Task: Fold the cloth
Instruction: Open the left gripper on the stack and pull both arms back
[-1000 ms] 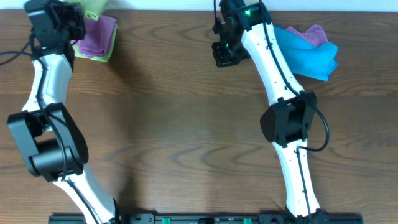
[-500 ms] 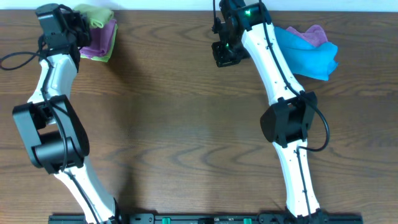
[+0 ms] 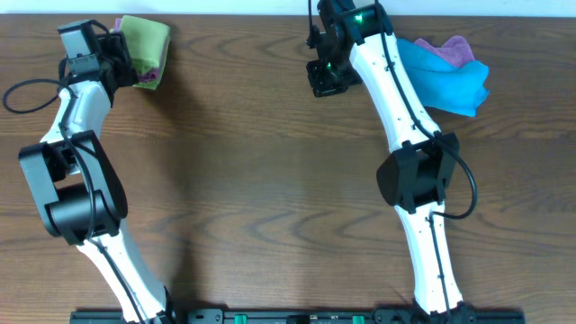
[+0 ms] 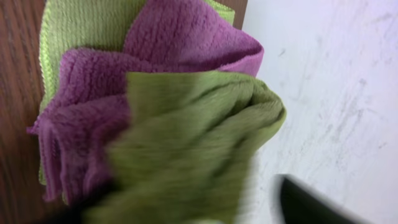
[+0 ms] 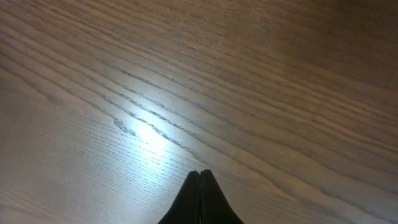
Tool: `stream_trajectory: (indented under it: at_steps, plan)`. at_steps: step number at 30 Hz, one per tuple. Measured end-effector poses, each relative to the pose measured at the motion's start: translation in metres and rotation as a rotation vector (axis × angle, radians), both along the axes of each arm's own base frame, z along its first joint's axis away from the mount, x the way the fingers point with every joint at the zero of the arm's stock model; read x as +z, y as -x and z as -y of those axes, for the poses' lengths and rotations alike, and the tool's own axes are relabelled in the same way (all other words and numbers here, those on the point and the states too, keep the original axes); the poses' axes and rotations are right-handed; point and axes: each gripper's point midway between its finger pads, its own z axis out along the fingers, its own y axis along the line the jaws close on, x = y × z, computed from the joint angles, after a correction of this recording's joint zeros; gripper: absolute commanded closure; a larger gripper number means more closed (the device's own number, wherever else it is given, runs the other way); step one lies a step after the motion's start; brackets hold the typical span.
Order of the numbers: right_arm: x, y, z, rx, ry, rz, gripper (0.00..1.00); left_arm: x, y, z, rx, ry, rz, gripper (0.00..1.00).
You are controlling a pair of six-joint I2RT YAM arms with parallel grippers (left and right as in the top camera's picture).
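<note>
Lime-green cloth (image 4: 186,143) (atop purple cloth (image 4: 174,37)) lies between spread left fingers (image 4: 305,202).

Crumpled green cloth (image 4: 186,143) atop purple cloth (image 4: 180,37)

1. Left arm (image 3: 76,108): base at 6 o'clock, elbow bowed toward 9 o'clock, forearm reaching to 12 o'clock.
2. Left gripper (image 3: 121,56): points toward 3 o'clock, fingers spread wide.
3. Right arm (image 3: 396,99): extends from 6 o'clock toward 11 o'clock.
4. Right gripper (image 5: 200,175): aimed downward, fingers pressed together.
</note>
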Motion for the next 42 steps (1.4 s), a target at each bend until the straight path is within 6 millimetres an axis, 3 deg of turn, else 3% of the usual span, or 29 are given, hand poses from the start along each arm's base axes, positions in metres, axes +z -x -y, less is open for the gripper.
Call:
stream_trajectory:
  at_steps: [10, 16, 18, 20, 24, 26, 29, 30, 32, 34, 37, 42]
  plan:
    - [0.000, 0.000, 0.000, 0.002, 0.000, 0.001, 0.99, -0.001, 0.009, -0.005, -0.062, 0.082, -0.002, 0.05]
    - [0.000, 0.001, 0.000, 0.003, 0.002, -0.005, 0.99, -0.030, 0.050, -0.017, -0.110, 0.099, -0.168, 0.05]
    - [0.000, 0.002, 0.000, 0.003, 0.003, -0.005, 0.98, -0.025, 0.063, -0.026, -0.132, 0.063, -0.190, 0.05]
    - [0.000, 0.002, 0.000, 0.009, 0.003, -0.004, 0.99, -0.007, 0.073, -0.037, -0.158, 0.000, -0.181, 0.05]
    - [0.011, 0.003, 0.001, 0.033, 0.003, 0.017, 0.55, 0.059, 0.089, -0.046, -0.221, -0.178, -0.106, 0.05]
    - [0.025, 0.004, 0.004, 0.041, 0.008, 0.043, 0.34, 0.098, 0.101, -0.041, -0.274, -0.285, -0.061, 0.05]
    - [0.060, 0.012, 0.012, 0.042, 0.022, 0.099, 0.05, 0.135, 0.121, -0.026, -0.362, -0.414, -0.040, 0.05]
    - [0.077, 0.014, 0.015, 0.039, 0.021, 0.130, 0.01, 0.145, 0.130, -0.019, -0.407, -0.464, -0.040, 0.05]
    - [0.107, 0.020, 0.021, 0.038, 0.020, 0.189, 0.01, 0.158, 0.145, -0.007, -0.478, -0.536, -0.047, 0.05]
    - [0.148, 0.033, 0.033, 0.031, 0.022, 0.264, 0.01, 0.170, 0.168, 0.010, -0.578, -0.615, -0.065, 0.05]
    - [0.193, 0.055, 0.050, 0.015, 0.032, 0.343, 0.01, 0.186, 0.205, 0.030, -0.698, -0.705, -0.087, 0.05]
    - [0.248, 0.089, 0.075, -0.016, 0.032, 0.460, 0.01, 0.234, 0.256, 0.054, -0.786, -0.895, -0.003, 0.05]
